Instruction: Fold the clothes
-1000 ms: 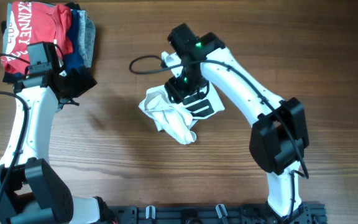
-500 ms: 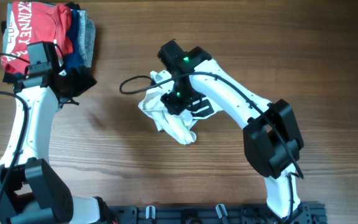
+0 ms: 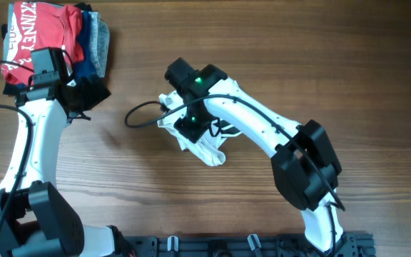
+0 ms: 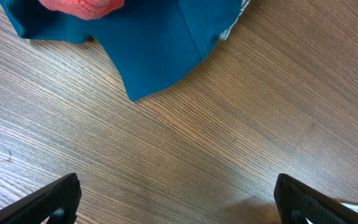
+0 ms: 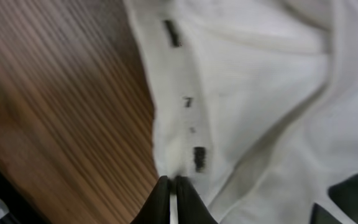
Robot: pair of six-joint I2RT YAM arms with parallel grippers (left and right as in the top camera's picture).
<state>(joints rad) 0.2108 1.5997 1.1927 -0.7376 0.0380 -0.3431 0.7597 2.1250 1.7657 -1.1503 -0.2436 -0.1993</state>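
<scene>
1. One white T-shirt [image 3: 204, 146] is lying crumpled near the middle of the worktop [image 3: 141, 185], with the right arm [image 3: 262, 128] reaching over it.
2. The right fingers [image 5: 161, 202] are pressing together, pinching the edge of the white T-shirt [image 5: 253, 93] where the fabric meets bare wood.
3. Small black marks are showing along that edge, too blurred to read. Part of a bold black print [image 5: 353, 193] is peeking in at the lower right of the right wrist view.
4. The left fingers [image 4: 51, 200] are standing spread wide, gripping nothing, hovering over bare wood beside the pile.
5. Three garments are lying heaped at the far left corner: one red T-shirt [image 3: 38, 36], one navy piece [image 3: 88, 63] and one grey piece [image 3: 103, 36].
6. White lettering on the red T-shirt is showing "KINNEY"; the rest is hiding in folds.
</scene>
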